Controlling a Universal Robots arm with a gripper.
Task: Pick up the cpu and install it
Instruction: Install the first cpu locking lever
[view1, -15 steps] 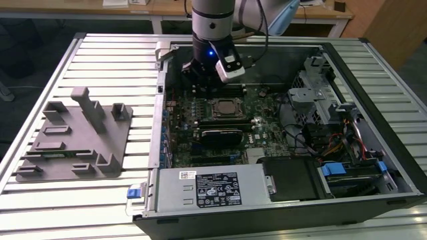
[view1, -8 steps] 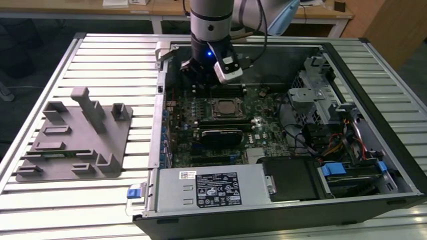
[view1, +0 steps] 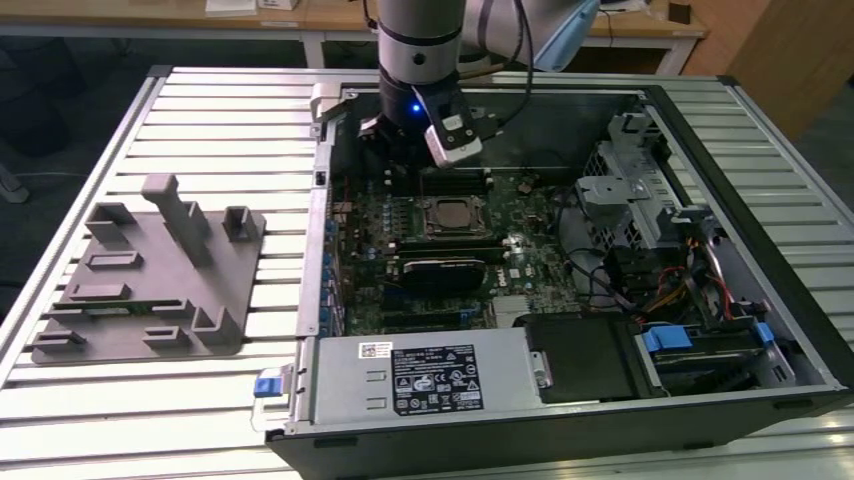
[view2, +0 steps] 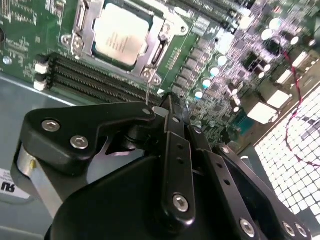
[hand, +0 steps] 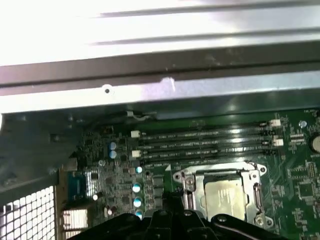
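Observation:
The cpu (view1: 447, 212) lies flat in the motherboard socket, silvery top up, with a metal socket frame (view2: 80, 30) around it. It also appears in both wrist views, cpu (view2: 120, 35) and cpu (hand: 225, 197). My gripper (view1: 387, 158) hangs from the arm inside the open computer case, above the memory slots (view2: 95, 80) and a little beyond the socket toward the case's back wall. In the second wrist view the black gripper (view2: 169, 102) has its fingers (view2: 175, 150) drawn together with nothing between them. It does not touch the cpu.
The open case (view1: 747, 150) lies on a slatted metal table (view1: 200, 110). A grey fixture tray (view1: 147, 290) with upright posts sits at the exterior view's left. Power supply (view1: 414, 375), drive cage (view1: 641, 200) and cables (view1: 667, 285) crowd the case.

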